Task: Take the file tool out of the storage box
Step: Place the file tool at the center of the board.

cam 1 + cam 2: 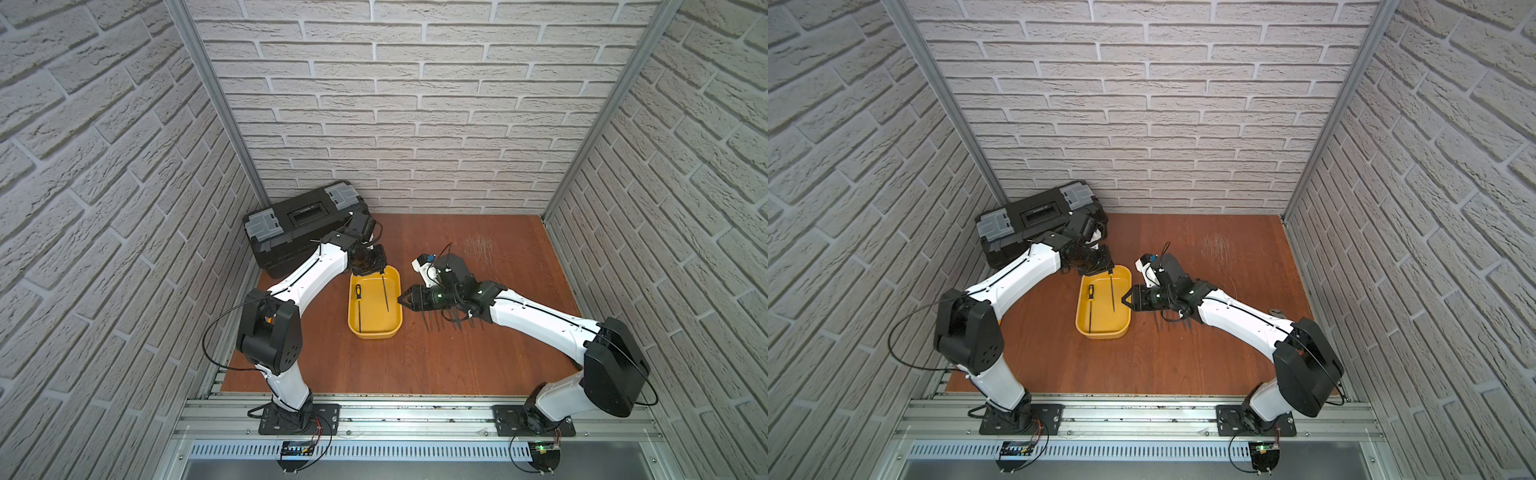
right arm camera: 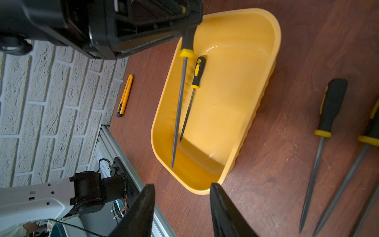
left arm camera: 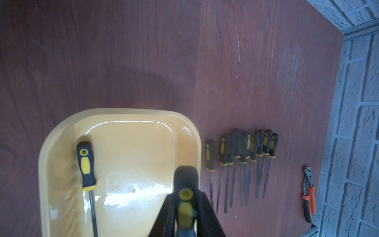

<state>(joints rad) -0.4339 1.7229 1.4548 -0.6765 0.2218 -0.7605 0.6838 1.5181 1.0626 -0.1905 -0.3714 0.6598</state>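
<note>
Beside the black toolbox (image 1: 305, 226), above the yellow storage box (image 1: 375, 332): grips the file tool (image 2: 180, 98) by its handle in the clenched left gripper (image 3: 185, 195), shaft hanging over the tub's inside. Holds the right gripper (image 1: 401, 298) parted and empty just beside the rim. Inside, a second file (image 2: 198, 70), lying flat.

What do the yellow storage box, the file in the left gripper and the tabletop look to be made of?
The storage box looks like moulded plastic: glossy yellow, with bright highlights and a rolled rim. The file has a dull grey shank, likely steel, and a matte black-and-yellow handle, probably rubbery plastic. The tabletop shows reddish-brown wood grain with scratches; it could be veneer or laminate.
</note>
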